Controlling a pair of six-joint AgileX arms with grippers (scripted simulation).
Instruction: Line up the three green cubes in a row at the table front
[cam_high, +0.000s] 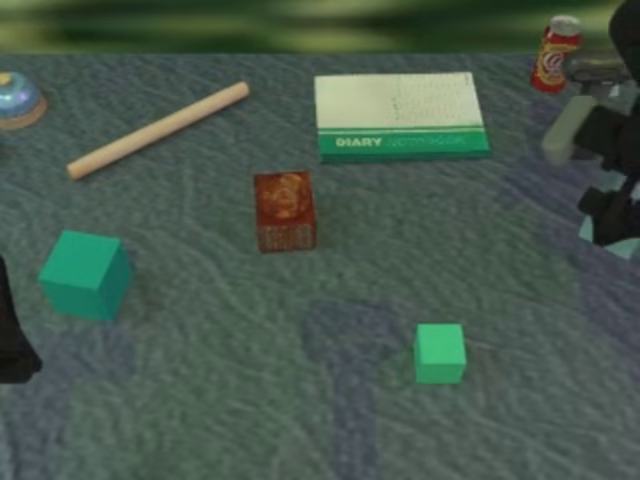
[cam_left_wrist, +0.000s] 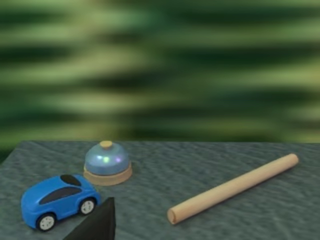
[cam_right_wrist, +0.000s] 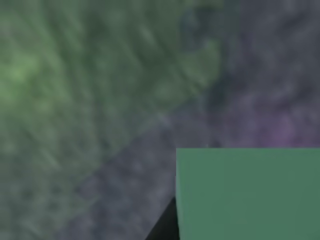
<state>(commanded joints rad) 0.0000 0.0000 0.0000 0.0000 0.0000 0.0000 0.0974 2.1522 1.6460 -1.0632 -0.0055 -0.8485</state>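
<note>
Left wrist view alone shows toy car (cam_left_wrist: 59, 200).

The largest cube (cam_high: 85, 274), teal-green and matte, sits flat on the table (cam_high: 220, 400) at the left side, turned slightly so that its top and two side faces show. The smallest cube (cam_high: 440, 353), bright green, rests upright right of centre and nearer the front edge, well apart from the teal one. The pale mint cube (cam_right_wrist: 248, 194) fills a corner of the right wrist view as one flat green face above the mottled grey-blue surface; at the table's right edge only a pale sliver shows.
</note>
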